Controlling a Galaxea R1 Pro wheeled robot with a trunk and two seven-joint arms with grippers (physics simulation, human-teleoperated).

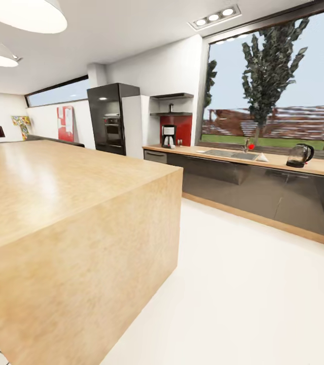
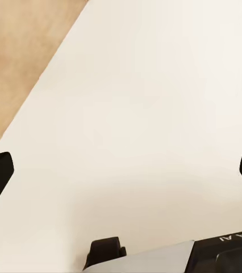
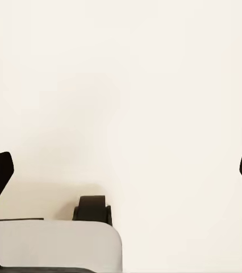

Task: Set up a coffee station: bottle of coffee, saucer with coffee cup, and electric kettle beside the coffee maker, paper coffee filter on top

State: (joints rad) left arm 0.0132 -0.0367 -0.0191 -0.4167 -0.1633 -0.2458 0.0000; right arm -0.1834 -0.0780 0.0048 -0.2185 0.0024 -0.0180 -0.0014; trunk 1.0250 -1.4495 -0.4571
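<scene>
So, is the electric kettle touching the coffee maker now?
Apart. The head view shows the kettle and coffee maker with the sink between them.

A large island fills the near left, and behind it, across the floor, the table runs along the window wall with the coffee maker at its left end under the kitchen shelf, the sink in the middle, the electric kettle further right.

Bright even daylight from the window, soft glare on the wooden island top, faint shadows, blurry scenery outside
</scene>
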